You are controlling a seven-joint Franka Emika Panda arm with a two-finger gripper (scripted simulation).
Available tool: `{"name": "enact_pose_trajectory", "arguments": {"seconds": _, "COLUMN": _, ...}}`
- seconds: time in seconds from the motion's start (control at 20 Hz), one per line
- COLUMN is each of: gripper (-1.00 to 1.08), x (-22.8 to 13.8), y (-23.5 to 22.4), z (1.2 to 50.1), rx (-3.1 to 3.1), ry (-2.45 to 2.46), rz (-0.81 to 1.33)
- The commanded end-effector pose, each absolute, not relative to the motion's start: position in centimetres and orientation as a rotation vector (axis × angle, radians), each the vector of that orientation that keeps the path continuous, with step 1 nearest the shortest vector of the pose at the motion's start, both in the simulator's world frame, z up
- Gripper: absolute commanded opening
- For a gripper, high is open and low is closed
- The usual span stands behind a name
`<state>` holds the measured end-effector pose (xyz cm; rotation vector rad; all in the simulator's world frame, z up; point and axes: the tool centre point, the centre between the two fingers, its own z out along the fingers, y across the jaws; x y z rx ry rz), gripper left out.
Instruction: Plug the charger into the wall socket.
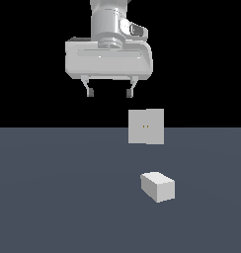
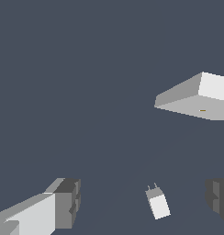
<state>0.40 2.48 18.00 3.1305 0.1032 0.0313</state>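
Your gripper (image 1: 109, 92) hangs high above tabletop (image 1: 53, 197), fingers spread wide, grasping nothing. Charger (image 1: 157, 187) (small white-grey block) lies on tabletop, toward exterior view's right, well below gripper. Wall socket (image 1: 146, 126) stands upright behind charger, apart from it, two tiny yellowish holes at centre. Wrist view shows charger (image 2: 157, 203) between fingertips (image 2: 68, 202), far below.

- Flat dark blue-grey floor (image 1: 53, 197), plain and smooth, with no marks.
- All black behind and above the floor.
- Soft, even light all over.
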Motion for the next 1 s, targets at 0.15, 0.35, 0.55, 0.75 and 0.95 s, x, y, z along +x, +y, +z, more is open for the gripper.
{"name": "enact_pose_trajectory", "arguments": {"seconds": 0.15, "gripper": 1.0, "x": 0.3, "y": 2.4, "z": 17.9, "rx": 3.131, "ry": 0.108, "rz": 0.032}}
{"name": "enact_pose_trajectory", "arguments": {"seconds": 0.35, "gripper": 1.0, "x": -0.3, "y": 2.2, "z": 17.4, "rx": 3.131, "ry": 0.128, "rz": 0.035}}
{"name": "enact_pose_trajectory", "arguments": {"seconds": 0.55, "gripper": 1.0, "x": -1.3, "y": 1.7, "z": 16.5, "rx": 3.13, "ry": 0.166, "rz": 0.04}}
{"name": "enact_pose_trajectory", "arguments": {"seconds": 0.75, "gripper": 1.0, "x": -2.9, "y": 0.8, "z": 15.1, "rx": 3.129, "ry": 0.224, "rz": 0.048}}
{"name": "enact_pose_trajectory", "arguments": {"seconds": 0.95, "gripper": 1.0, "x": -4.9, "y": -0.3, "z": 13.2, "rx": 3.125, "ry": 0.302, "rz": 0.058}}
